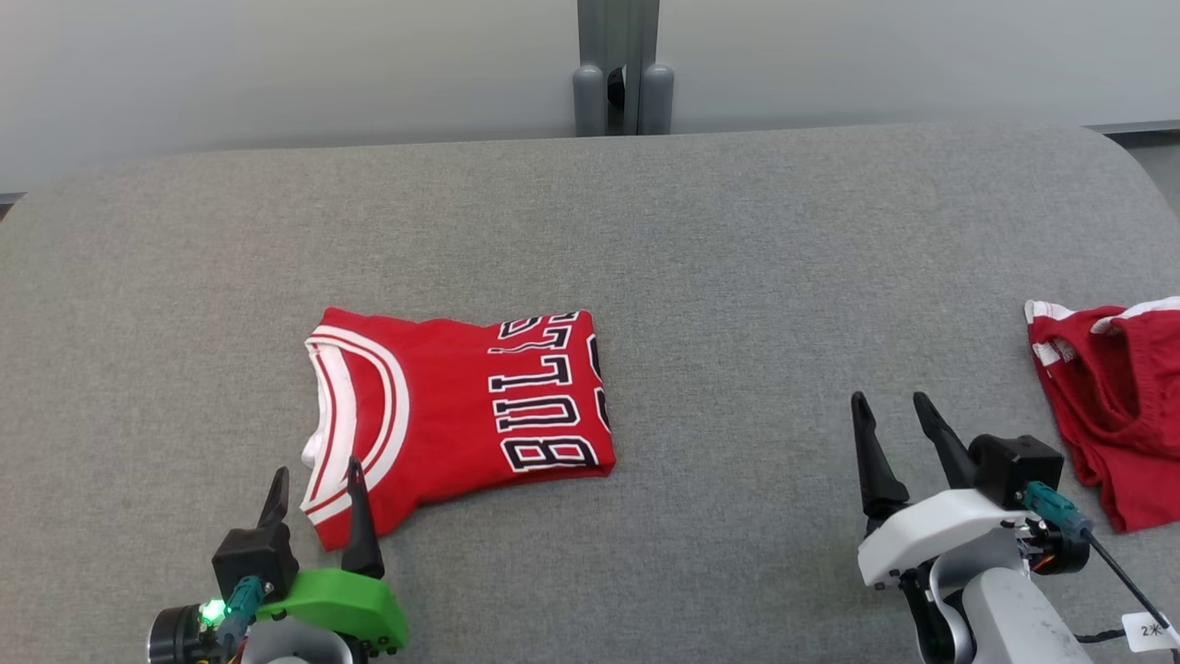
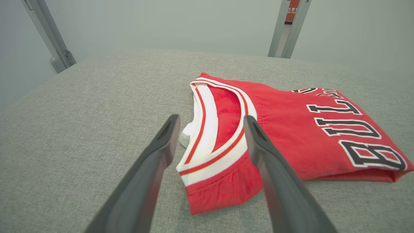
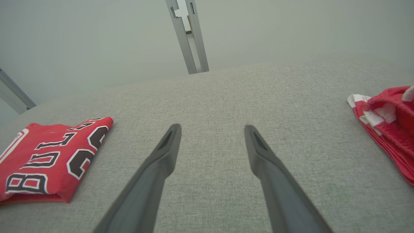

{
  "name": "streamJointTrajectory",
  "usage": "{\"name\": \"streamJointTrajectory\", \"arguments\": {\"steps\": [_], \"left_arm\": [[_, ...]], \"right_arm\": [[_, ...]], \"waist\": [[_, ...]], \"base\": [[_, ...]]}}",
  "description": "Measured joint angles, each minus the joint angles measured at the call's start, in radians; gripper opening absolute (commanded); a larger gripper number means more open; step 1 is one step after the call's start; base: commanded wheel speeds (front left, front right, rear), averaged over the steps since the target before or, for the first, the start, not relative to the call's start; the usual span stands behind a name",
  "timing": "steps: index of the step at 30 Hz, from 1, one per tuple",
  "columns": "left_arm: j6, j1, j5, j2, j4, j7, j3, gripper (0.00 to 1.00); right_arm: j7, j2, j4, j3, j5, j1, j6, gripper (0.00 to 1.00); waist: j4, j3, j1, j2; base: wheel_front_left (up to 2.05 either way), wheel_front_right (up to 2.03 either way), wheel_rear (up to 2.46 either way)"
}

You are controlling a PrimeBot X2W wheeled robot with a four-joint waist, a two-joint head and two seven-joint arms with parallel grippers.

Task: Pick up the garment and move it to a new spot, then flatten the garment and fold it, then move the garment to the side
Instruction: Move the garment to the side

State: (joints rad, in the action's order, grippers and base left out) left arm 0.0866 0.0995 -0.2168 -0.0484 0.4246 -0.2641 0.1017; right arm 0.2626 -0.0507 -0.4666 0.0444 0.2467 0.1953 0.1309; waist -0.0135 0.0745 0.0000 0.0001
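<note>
At the near edge of the desk (image 1: 737,277) both claws stand wide and hold nothing. The left claw (image 1: 317,468), toward the near left corner, has a finger on either side of the collar end of the garment (image 1: 461,415); whether they touch the cloth I cannot tell. The right claw (image 1: 890,398) hovers over bare grey surface toward the right, well apart from any cloth. Just beyond the left claw, the garment is a red jersey with its white-trimmed neck toward the left edge. It lies folded into a tidy flat block left of the desk's middle. The flattening and folding therefore look done. What seems left is moving it to the side, and the left claw appears placed for that grasp. A second red garment (image 1: 1115,406) lies crumpled at the right edge. Past the far edge stands a grey post (image 1: 622,83).
</note>
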Motion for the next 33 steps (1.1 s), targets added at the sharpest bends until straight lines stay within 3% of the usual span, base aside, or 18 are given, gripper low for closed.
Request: {"name": "streamJointTrajectory", "arguments": {"steps": [5, 11, 23, 33], "left_arm": [[0.003, 0.0, -0.006, 0.0, -0.014, 0.0, 0.008, 1.0], [0.003, 0.028, -0.011, 0.0, -0.02, 0.0, 0.061, 1.0], [0.026, 0.062, -0.055, 0.0, -0.013, 0.0, 0.153, 1.0], [0.046, 0.065, -0.088, -0.001, -0.041, 0.0, 0.16, 1.0]], "right_arm": [[0.0, 0.0, -0.007, 0.017, 0.008, -0.004, 0.0, 1.0], [0.0, 0.001, -0.048, 0.127, 0.049, 0.077, 0.0, 1.0], [0.0, 0.002, -0.295, 0.254, 0.075, 0.336, 0.0, 1.0], [0.001, -0.002, -0.458, 0.343, 0.203, 0.384, -0.001, 1.0]], "waist": [[0.014, 0.012, 0.0, 0.0], [0.052, 0.047, 0.0, 0.0], [0.22, 0.115, 0.0, 0.0], [0.323, 0.178, 0.0, 0.0]], "base": [[0.0, 0.0, 0.0], [0.0, 0.0, 0.0], [0.0, 0.0, 0.0], [0.0, 0.0, 0.0]]}}
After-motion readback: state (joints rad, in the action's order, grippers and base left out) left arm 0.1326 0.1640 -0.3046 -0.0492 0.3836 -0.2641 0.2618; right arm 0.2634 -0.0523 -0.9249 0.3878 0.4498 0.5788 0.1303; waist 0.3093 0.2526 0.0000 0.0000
